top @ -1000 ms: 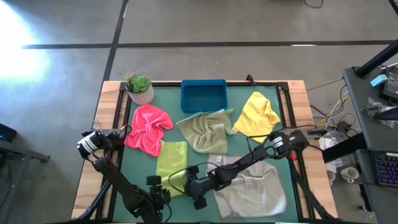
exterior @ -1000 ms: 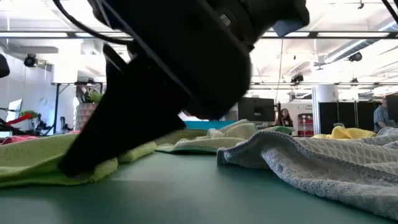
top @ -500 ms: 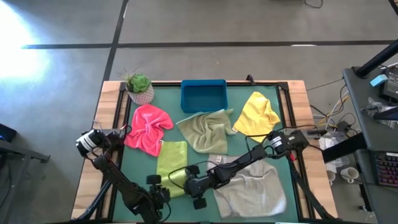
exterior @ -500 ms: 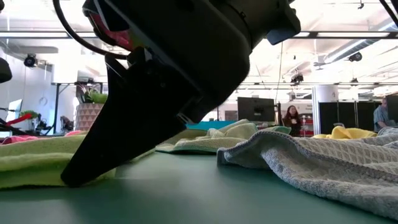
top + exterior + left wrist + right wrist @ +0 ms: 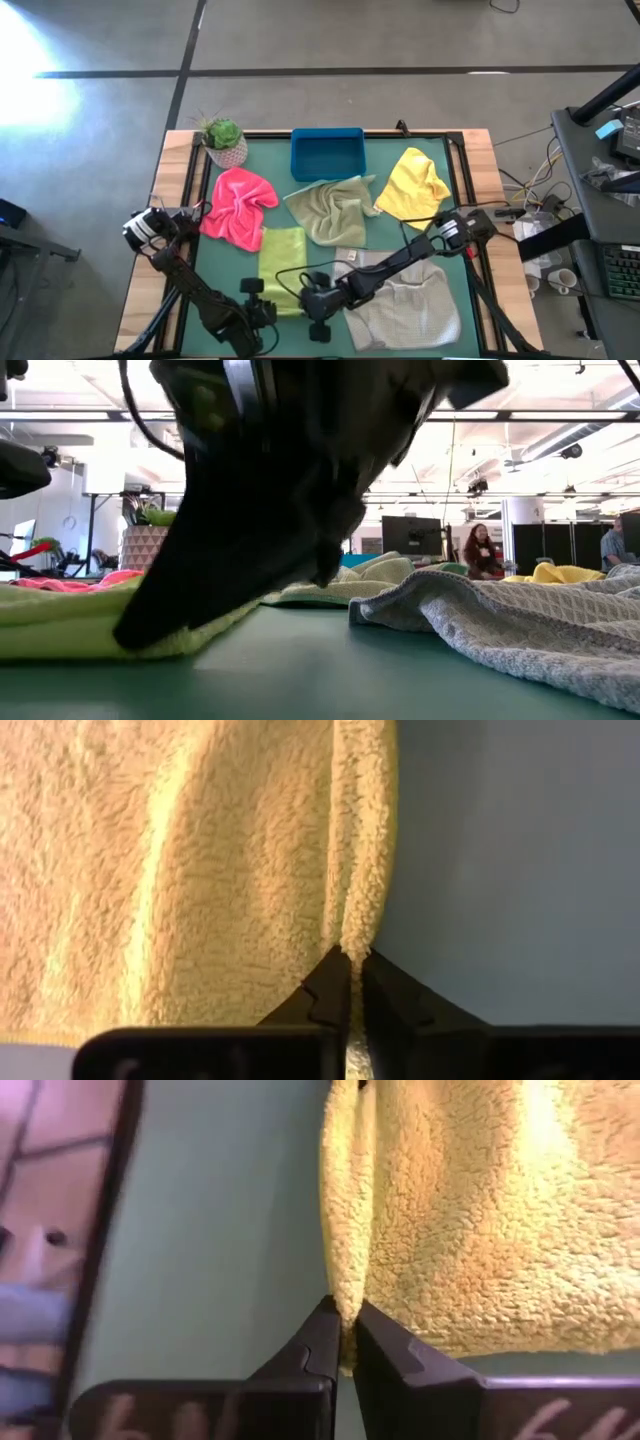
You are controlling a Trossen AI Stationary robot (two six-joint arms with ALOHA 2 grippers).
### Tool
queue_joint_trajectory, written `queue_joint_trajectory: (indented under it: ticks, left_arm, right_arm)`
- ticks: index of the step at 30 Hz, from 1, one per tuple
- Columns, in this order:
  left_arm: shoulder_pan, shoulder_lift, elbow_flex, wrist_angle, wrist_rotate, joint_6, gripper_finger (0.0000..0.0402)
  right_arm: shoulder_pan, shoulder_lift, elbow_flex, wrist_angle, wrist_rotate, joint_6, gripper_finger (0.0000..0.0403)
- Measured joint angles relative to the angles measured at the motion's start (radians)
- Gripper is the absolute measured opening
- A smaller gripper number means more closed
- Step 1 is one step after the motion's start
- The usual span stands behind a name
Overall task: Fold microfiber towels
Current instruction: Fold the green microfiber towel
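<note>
The lime green towel (image 5: 279, 262) lies flat on the green table, left of the middle and toward the near edge. My left gripper (image 5: 262, 312) is shut on its near left corner and my right gripper (image 5: 312, 300) on its near right corner. The pink towel (image 5: 238, 205), olive towel (image 5: 330, 210) and yellow towel (image 5: 415, 185) lie crumpled farther back. The light grey towel (image 5: 405, 300) lies at the near right, partly under my right arm. My left gripper pinches the lime towel's edge (image 5: 352, 935) between its two fingers; the cloth is gathered into a small ridge at the fingertips. The towel lies on the table, slack. My right gripper pinches the towel's edge (image 5: 346, 1295) near the near right corner between its two fingers, only at their free ends. The cloth bunches into a ridge there and the rest lies on the table.
A blue tray (image 5: 327, 153) stands at the far middle and a small potted plant (image 5: 224, 140) at the far left corner. Bare green table shows between the lime towel and the near edge. A dark frame rail (image 5: 100, 1260) runs along the table's side.
My right gripper has shifted a little toward the table's near edge at the lime towel's near right corner. In the low view the towel's near end, rounded up before, now lies flatter under the dark fingers.
</note>
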Motion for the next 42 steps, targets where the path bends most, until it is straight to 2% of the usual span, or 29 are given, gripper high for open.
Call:
queue_joint_trajectory:
  ticks: [3,10,15,21,30,42]
  left_arm:
    - [0.000,-0.029,0.013,0.011,0.034,-0.001,0.0002]
    - [-0.003,-0.089,0.030,0.265,0.280,-0.012,0.0002]
    - [-0.013,-0.107,0.029,0.385,0.308,-0.125,0.0002]
    - [-0.030,-0.113,0.082,0.388,0.315,-0.169,0.0002]
    - [-0.018,-0.114,0.114,0.140,0.280,-0.168,0.0001]
    - [0.075,-0.116,0.111,-0.117,0.258,-0.160,0.0001]
  right_arm:
    - [0.018,-0.015,0.019,-0.035,0.002,0.094,0.0012]
    - [0.094,-0.016,0.180,-0.237,0.003,0.184,0.0012]
    - [0.141,-0.014,0.272,-0.338,0.035,0.257,0.0012]
    - [0.181,-0.013,0.311,-0.361,0.074,0.330,0.0011]
    - [0.145,-0.013,0.272,-0.359,0.167,0.329,0.0011]
    - [0.023,-0.013,0.233,-0.415,0.169,0.291,0.0011]
